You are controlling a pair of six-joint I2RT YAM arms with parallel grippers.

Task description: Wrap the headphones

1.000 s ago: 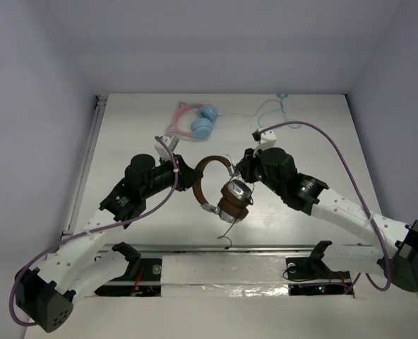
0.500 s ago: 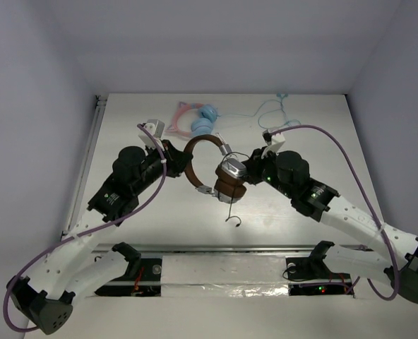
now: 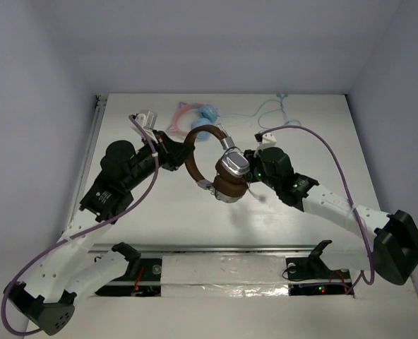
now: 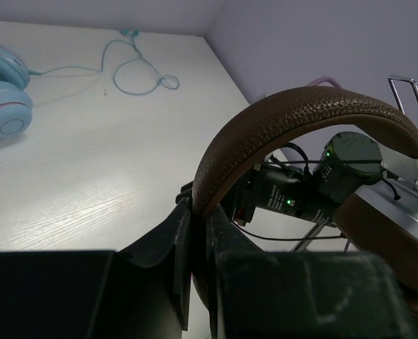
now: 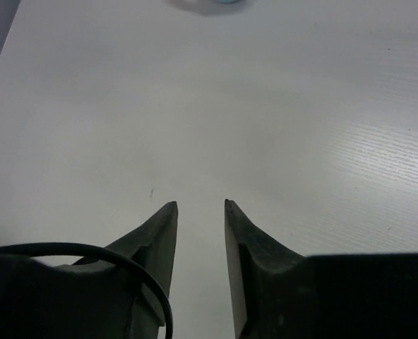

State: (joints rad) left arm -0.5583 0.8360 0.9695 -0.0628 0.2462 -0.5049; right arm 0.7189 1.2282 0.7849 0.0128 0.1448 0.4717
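Note:
The headphones hang above the table, brown headband arching left, silver cups and brown pads stacked at the right. My left gripper is shut on the headband; in the left wrist view the jaws pinch the leather band near its middle. My right gripper sits just right of the ear cups. In the right wrist view it is open with only bare table between the fingers. A loop of thin black cable lies over the base of its left finger.
Pink cat-ear headphones with blue cups lie at the back of the table, also in the left wrist view. Their pale blue cable curls toward the back right. A rail runs along the table's left edge.
The left arm has carried the headphones up and back. The cable end that dangled below the cups is now a blur just right of them. The right gripper has stayed beside the cups and its jaws have opened.

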